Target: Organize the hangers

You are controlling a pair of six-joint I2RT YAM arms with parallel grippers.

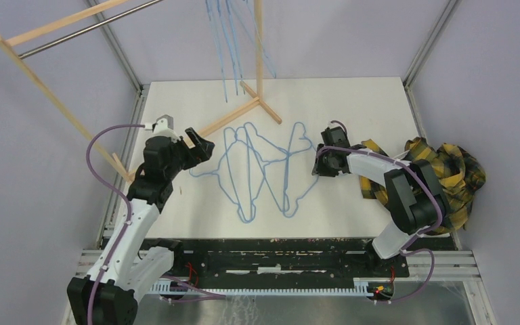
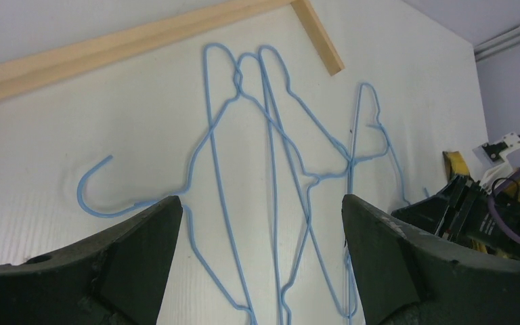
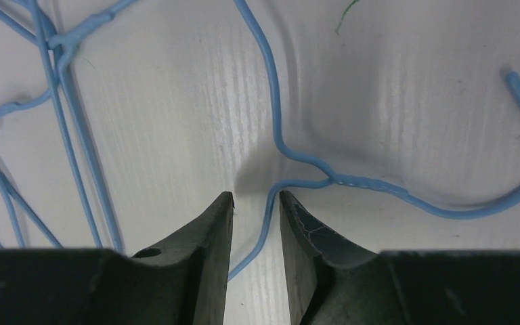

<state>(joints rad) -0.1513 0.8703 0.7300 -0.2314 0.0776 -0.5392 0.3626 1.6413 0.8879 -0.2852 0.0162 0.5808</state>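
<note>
Partly done: hung hangers (image 1: 224, 68) are dangling off the rack (image 1: 258, 40) at 12 o'clock, and loose hangers (image 1: 265, 172) are lying mid-table. Right gripper (image 3: 256, 198), at their 3 o'clock, is straddling one neck wire; can't tell if it's clamped. Left gripper (image 2: 261, 203) is gaping wide.

We see a white bench (image 1: 352, 108) enclosed by pale lavender-grey walls (image 1: 501, 68), with aluminium posts (image 1: 426, 51) at its back corners. A wooden rack (image 1: 40, 84) carrying a metal rod (image 1: 88, 29) stands at the left rear. The light is soft and even, possibly from overhead.
</note>
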